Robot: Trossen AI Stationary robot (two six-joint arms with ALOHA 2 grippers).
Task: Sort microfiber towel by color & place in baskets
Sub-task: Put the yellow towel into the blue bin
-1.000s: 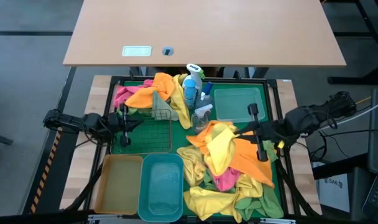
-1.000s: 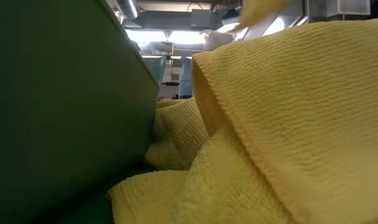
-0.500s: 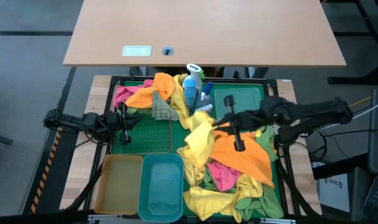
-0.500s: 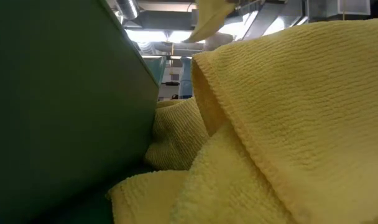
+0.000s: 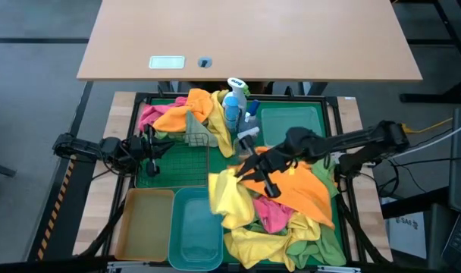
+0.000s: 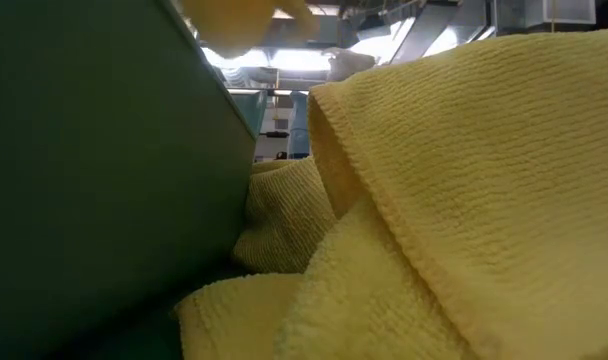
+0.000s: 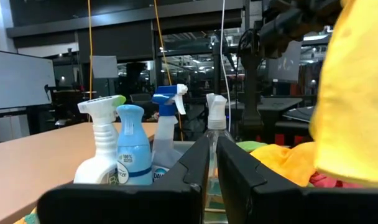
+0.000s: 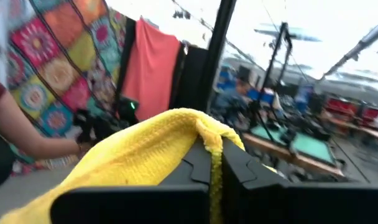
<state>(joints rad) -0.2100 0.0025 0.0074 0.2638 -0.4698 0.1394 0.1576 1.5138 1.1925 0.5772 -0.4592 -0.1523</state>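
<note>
The left gripper (image 5: 149, 149) is waiting over the wire-mesh basket (image 5: 176, 163) at the left side of the green tray (image 5: 330, 220), its jaws sitting together on nothing, as the left wrist view shows. In front of it, at the tray's near-left corner, the amber basket (image 5: 143, 224) and the teal basket (image 5: 197, 227) are sitting side by side, both appearing empty. Just right of them, the right gripper (image 5: 249, 173) is reaching across the tray with its jaws clamped on a yellow towel (image 5: 229, 199), which is hanging partly over the teal basket's right rim and partly over the towel pile (image 5: 291, 216). The likely risk is that the drooping cloth is dragging on the pile or catching the rim, so a release here would be leaving it straddling the edge. The arm is also passing close beside the spray bottles (image 5: 236, 102) at the tray's far edge, and a sweep could be tipping one. The clear basket (image 5: 291, 125) is lying at the far-right corner.
</note>
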